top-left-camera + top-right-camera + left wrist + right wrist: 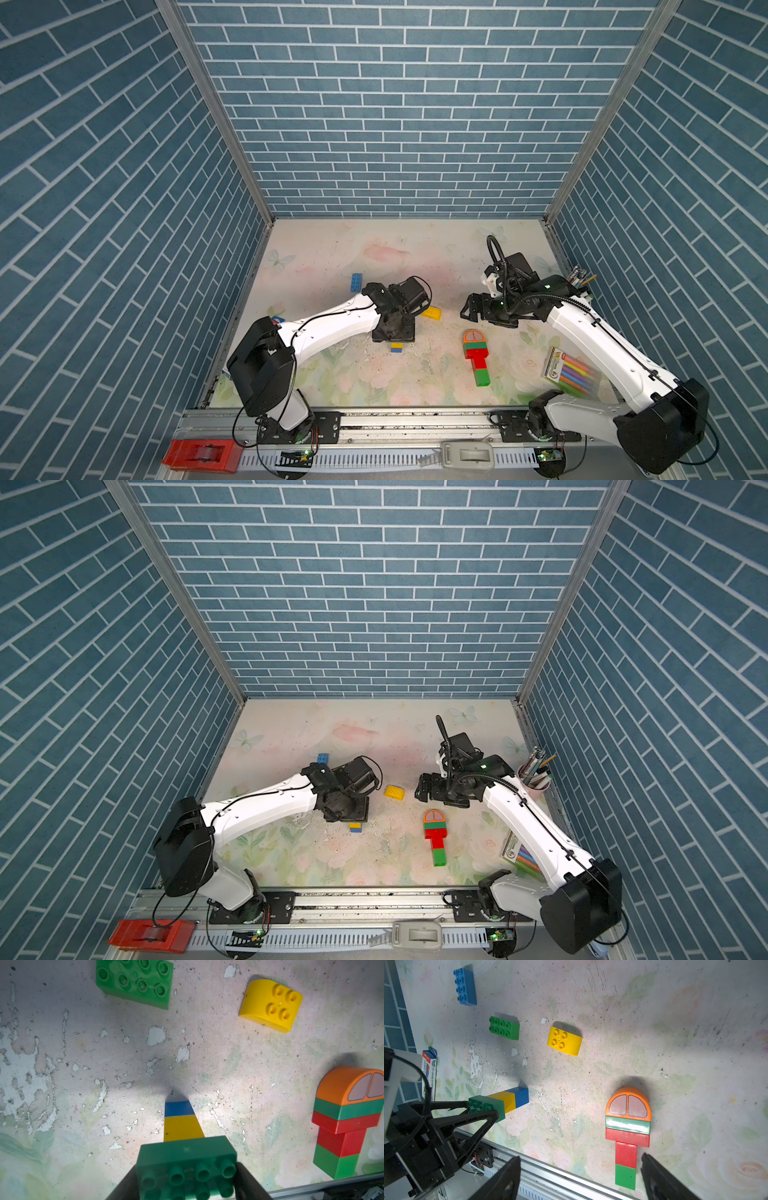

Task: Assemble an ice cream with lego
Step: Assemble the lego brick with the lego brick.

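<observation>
My left gripper [187,1177] is shut on the green top brick [187,1153] of a green, yellow and blue lego stack [506,1101]. The stack's blue end [397,349] is down at the table. It shows in both top views, just below the gripper [394,330]. A flat-lying build [476,357] of orange round top, green, red, red and green rests right of centre. My right gripper [580,1157] hangs open above the table beyond it, nothing between its fingers. Loose: a yellow round-topped piece [432,312], a green brick [504,1028] and a blue brick [356,283].
A marker pack [571,370] lies under the right arm and a pen cup [536,777] stands at the right wall. A small box [429,1070] lies by the left wall. The metal rail [415,415] runs along the front, with a red tape dispenser [199,455] and a grey one [467,455].
</observation>
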You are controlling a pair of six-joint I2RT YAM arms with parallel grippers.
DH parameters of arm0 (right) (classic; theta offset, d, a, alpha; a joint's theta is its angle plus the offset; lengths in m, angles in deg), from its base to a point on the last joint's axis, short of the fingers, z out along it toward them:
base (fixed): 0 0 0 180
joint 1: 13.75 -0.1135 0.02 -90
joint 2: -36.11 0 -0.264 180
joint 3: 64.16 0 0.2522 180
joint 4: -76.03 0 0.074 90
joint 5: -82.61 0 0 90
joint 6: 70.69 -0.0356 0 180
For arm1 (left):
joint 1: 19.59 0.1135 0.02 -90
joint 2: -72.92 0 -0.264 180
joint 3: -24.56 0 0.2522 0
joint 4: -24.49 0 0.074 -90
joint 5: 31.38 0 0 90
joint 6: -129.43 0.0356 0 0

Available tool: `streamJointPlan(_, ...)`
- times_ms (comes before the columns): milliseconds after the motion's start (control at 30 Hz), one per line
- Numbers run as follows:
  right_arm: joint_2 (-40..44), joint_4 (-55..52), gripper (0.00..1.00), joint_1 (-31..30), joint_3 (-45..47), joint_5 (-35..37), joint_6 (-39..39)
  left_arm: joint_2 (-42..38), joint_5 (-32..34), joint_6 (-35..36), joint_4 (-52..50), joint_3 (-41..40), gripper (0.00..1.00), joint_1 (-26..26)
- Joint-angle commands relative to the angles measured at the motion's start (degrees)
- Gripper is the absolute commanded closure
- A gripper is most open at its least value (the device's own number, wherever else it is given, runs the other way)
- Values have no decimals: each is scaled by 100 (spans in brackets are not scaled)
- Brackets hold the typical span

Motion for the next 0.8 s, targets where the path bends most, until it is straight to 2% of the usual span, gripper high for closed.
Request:
streamJointPlan(0,110,-151,9,34,-153,67,158,85,152,61,-466,-32,48,6)
streamJointPlan(267,115,-169,8,37,-131,67,163,-86,132,-53,-299,-317,37,-7)
streamJointPlan(767,171,-194,8,35,-110,75,145,-202,236,-60,-341,-293,16,-68)
